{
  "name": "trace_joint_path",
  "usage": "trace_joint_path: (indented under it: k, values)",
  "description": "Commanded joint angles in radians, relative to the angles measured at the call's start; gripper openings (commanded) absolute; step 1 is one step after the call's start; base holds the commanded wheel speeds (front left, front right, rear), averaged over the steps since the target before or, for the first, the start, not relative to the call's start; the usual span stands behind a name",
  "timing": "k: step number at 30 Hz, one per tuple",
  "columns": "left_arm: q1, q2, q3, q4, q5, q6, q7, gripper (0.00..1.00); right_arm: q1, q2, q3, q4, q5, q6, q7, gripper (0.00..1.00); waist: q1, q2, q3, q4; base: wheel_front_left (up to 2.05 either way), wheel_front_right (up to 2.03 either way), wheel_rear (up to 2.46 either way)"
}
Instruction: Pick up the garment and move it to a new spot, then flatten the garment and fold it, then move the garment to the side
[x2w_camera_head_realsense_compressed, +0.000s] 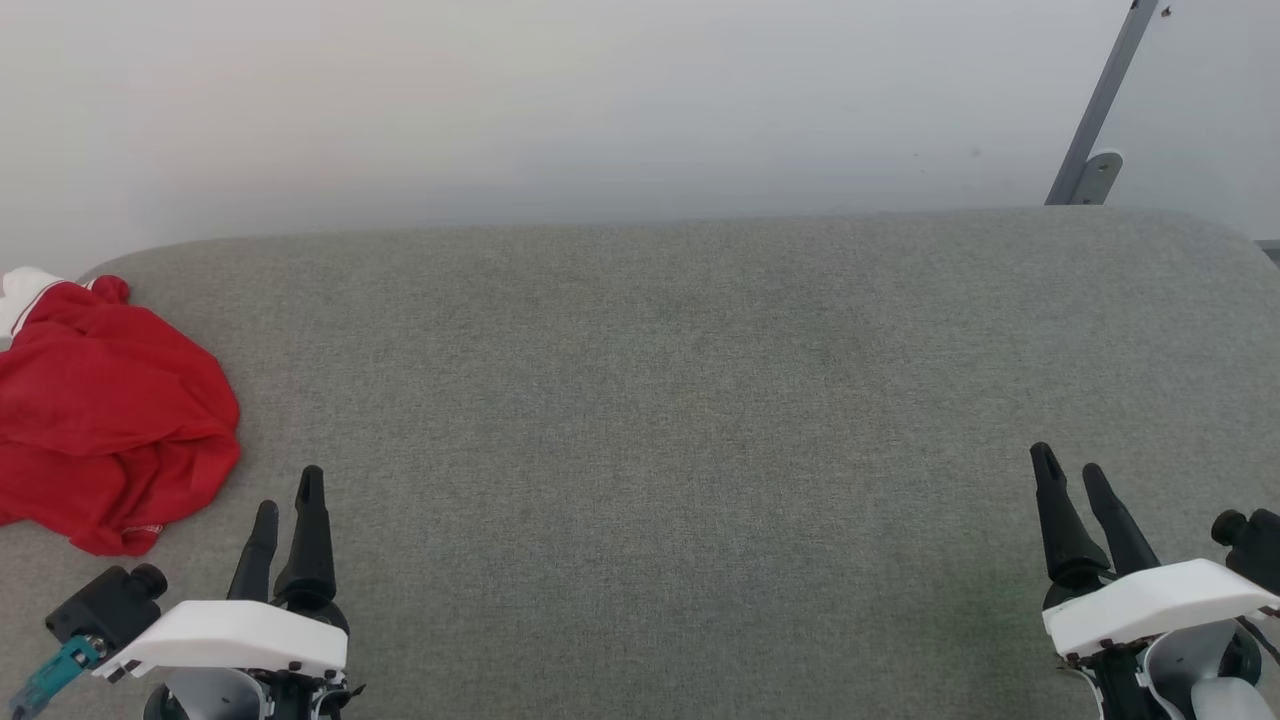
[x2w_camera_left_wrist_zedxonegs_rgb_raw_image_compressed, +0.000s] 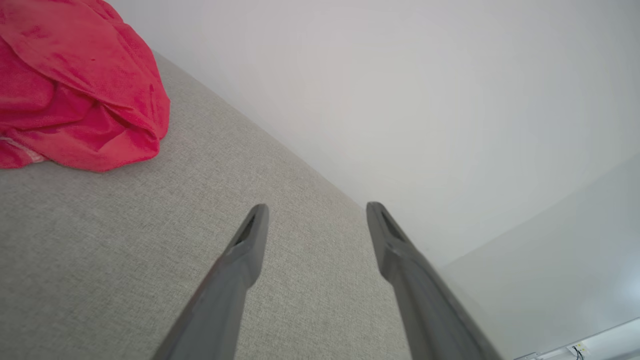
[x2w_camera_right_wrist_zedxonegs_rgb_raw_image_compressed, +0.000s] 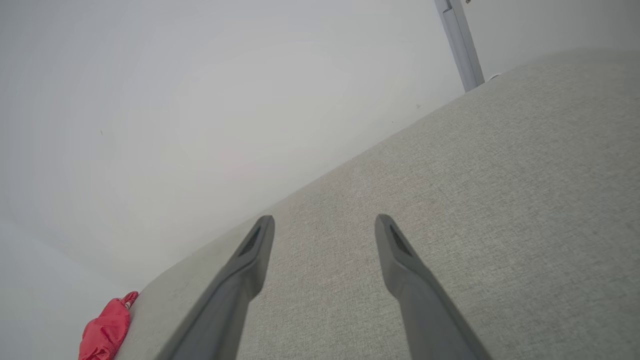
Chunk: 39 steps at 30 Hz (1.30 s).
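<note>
crumpled red garment (x2w_camera_head_realsense_compressed: 105, 420) at left worktop (x2w_camera_head_realsense_compressed: 700, 400) edge, white sleeve (x2w_camera_head_realsense_compressed: 22, 290) in head view, left gripper (x2w_camera_head_realsense_compressed: 288, 488), right gripper (x2w_camera_head_realsense_compressed: 1066, 460), jaws wide, empty

One garment (x2w_camera_head_realsense_compressed: 110, 420), two pairs of jaws.

Garment (x2w_camera_head_realsense_compressed: 100, 400) is showing thin, creased red cloth; surface (x2w_camera_head_realsense_compressed: 650, 400) is showing matt, coarse-woven grey fabric; fingers (x2w_camera_left_wrist_zedxonegs_rgb_raw_image_compressed: 240, 265) of the left hand (x2w_camera_left_wrist_zedxonegs_rgb_raw_image_compressed: 317, 206) are appearing as smooth, matt dark plastic.
</note>
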Motion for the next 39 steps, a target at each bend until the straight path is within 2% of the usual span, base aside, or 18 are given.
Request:
trace_joint_path:
  k: [1, 16, 39]
  values:
    - [-0.013, 0.005, 0.003, -0.015, 0.018, -0.006, -0.008, 1.0, -0.019, -0.007, 0.002, -0.014, -0.02, 0.0, -0.01, 1.0, 0.0, 0.0, 0.0, 0.0, 0.0, 0.0, 0.0]
    - [-0.012, -0.015, 0.021, -0.019, 0.179, -0.043, -0.05, 1.0, -0.023, -0.023, 0.011, -0.03, -0.18, 0.0, -0.045, 1.0, 0.0, 0.0, -0.001, 0.002, 0.0, 0.0, 0.0]
    - [-0.009, -0.025, 0.028, -0.024, 0.383, -0.078, -0.104, 1.0, -0.021, -0.041, 0.019, -0.055, -0.387, 0.0, -0.089, 1.0, 0.0, 0.0, -0.004, 0.001, 0.0, 0.0, 0.0]
